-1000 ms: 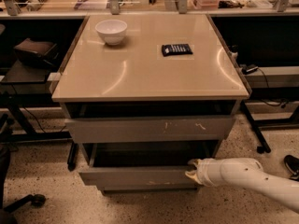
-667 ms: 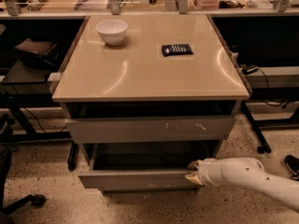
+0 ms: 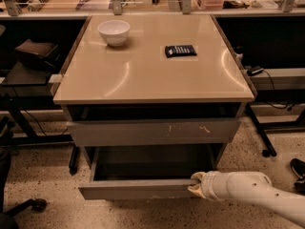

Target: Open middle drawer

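Observation:
The middle drawer is a wide, shallow grey drawer with a plain front. It stands pulled out from the cabinet, and its bare grey inside shows. My gripper, on a white arm coming in from the lower right, is clasped on the top edge of the drawer front at its right end. Above it is the taller grey drawer front with pale scratch marks, pulled partly out.
The beige cabinet top holds a white bowl and a black flat object. A low side table and a chair caster are at the left. Desk legs and a shoe are at the right.
The middle drawer has slid further out toward the camera, and my gripper has moved with its front edge. The bowl and the black object have not moved.

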Controlling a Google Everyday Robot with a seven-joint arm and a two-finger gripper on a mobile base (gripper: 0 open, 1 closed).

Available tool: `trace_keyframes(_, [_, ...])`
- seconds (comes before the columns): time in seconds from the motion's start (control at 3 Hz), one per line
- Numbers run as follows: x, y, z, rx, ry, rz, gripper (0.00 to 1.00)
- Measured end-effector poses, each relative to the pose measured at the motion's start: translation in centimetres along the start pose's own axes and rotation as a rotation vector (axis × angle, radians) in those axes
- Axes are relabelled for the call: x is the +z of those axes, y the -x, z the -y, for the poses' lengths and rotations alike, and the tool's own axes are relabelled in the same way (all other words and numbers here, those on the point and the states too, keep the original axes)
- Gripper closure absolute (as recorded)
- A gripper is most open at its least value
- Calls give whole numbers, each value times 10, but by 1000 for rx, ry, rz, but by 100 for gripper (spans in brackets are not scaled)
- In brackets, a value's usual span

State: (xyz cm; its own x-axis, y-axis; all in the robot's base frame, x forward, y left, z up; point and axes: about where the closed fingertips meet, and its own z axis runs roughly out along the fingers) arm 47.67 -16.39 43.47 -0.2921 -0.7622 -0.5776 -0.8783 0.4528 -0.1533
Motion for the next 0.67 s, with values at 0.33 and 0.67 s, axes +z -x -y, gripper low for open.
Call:
trace_keyframes(0.33, [-1,-5,-11,2,23,-8,100])
trace_keyframes(0.67, [-3,-4,-11,2,23,-8,100])
